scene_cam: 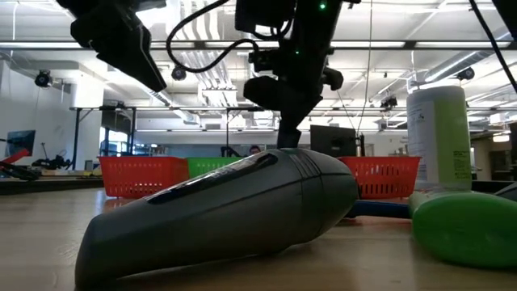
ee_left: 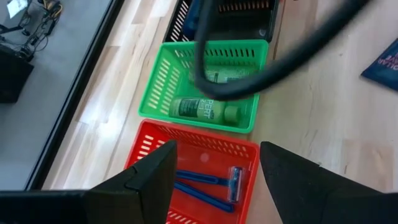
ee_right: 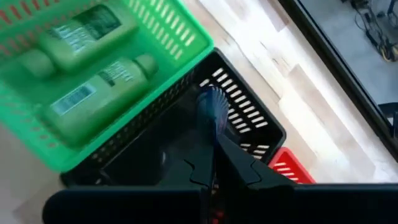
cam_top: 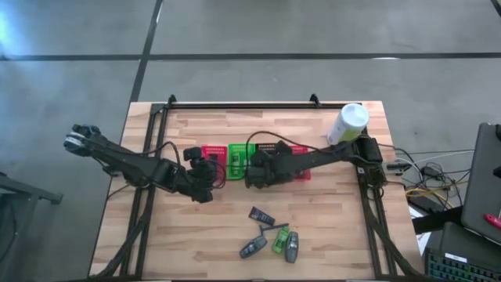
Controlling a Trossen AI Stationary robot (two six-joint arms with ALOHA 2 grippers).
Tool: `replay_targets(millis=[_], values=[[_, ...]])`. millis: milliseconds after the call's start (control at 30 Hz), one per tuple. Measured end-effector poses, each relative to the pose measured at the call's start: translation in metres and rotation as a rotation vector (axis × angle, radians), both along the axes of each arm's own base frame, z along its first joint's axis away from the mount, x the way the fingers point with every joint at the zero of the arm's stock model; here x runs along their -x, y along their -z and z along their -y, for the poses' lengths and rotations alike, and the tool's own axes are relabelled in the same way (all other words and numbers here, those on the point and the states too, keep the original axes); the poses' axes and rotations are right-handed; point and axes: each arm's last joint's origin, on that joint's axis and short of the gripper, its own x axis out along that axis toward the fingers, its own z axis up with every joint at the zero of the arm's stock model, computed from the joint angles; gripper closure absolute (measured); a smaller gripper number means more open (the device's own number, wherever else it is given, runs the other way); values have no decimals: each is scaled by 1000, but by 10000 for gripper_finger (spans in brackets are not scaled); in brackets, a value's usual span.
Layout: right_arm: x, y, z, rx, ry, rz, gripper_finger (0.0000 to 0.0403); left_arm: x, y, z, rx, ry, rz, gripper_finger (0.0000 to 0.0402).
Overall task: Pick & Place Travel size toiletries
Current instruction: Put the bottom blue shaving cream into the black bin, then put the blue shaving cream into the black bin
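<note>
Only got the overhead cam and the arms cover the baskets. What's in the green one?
Observer: Two green bottles lie side by side in the green basket.
Operator: And the red one at the left end?
Observer: Two blue razors lie in that red basket, under the open left hand.
Operator: Right hand holding anything?
Observer: The right hand is shut above the black basket. A thin blue thing shows at its tips, but I can't tell what it is or whether it's gripped.
</note>
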Motion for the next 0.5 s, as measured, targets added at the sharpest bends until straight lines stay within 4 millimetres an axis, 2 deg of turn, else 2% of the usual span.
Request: replay_targets(millis=[233, 400, 500], values=[[-5, 2, 15, -89, 4, 31, 371, 0, 0, 0, -8, 9, -5, 168], [-7, 15, 15, -146, 1, 17, 323, 0, 0, 0, -9, 8, -4, 168], [-7, 11, 13, -190, -11, 27, 287, 0, 0, 0, -9, 8, -4, 168]])
